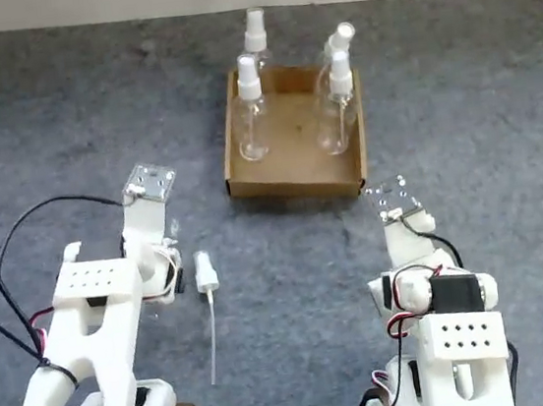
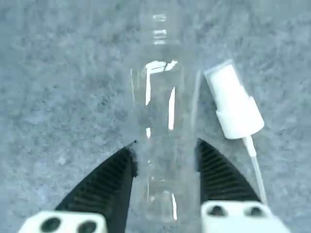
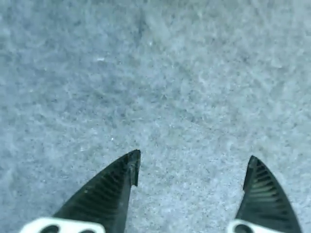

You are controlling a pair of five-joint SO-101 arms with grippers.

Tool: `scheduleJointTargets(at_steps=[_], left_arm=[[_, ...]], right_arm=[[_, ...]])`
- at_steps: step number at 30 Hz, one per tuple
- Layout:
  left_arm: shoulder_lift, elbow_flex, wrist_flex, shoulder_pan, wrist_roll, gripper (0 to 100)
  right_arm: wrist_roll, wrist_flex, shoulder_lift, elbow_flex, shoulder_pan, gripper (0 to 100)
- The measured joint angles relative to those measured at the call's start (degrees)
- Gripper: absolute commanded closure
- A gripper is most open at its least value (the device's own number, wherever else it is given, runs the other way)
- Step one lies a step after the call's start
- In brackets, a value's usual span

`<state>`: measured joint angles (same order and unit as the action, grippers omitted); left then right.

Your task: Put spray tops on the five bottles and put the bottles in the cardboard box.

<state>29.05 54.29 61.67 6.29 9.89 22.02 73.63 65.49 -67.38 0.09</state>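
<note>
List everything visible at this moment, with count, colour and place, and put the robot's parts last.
Grey carpet: one, covers the table.
Brown cardboard box: one, open, far middle of the carpet.
Clear plastic bottles with white spray tops: four. Two stand upright in the box and two are at its far edge, one of them leaning. Whether those two are inside or behind it, cannot tell.
Clear plastic bottle without a top: one, lying between the left gripper fingers.
Loose white spray top with dip tube: one, on the carpet beside that bottle.
Left gripper: black fingers closing on the topless bottle.
Right gripper: black fingers open over bare carpet.
</note>
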Motion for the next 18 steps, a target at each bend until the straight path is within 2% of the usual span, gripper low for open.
scheduleJointTargets(at_steps=[4, 6, 12, 15, 18], left_arm=[[-0.09, -7.12, 5.19, -0.44, -0.35, 98], [-0.26, -10.02, 8.44, -1.58, -3.16, 98], [-0.18, -17.14, 13.36, -10.02, -7.03, 96], [-0.26, -19.25, 13.71, -6.77, -3.60, 84], [-0.44, -22.51, 13.71, 1.14, 3.08, 75]], right_arm=[[0.00, 0.00, 0.00, 0.00, 0.00, 71.5], [0.00, 0.00, 0.00, 0.00, 0.00, 71.5], [0.00, 2.11, 0.00, 0.00, 0.00, 71.5], [0.00, 2.81, 0.00, 0.00, 0.35, 71.5], [0.00, 2.90, 0.00, 0.00, 0.18, 71.5]])
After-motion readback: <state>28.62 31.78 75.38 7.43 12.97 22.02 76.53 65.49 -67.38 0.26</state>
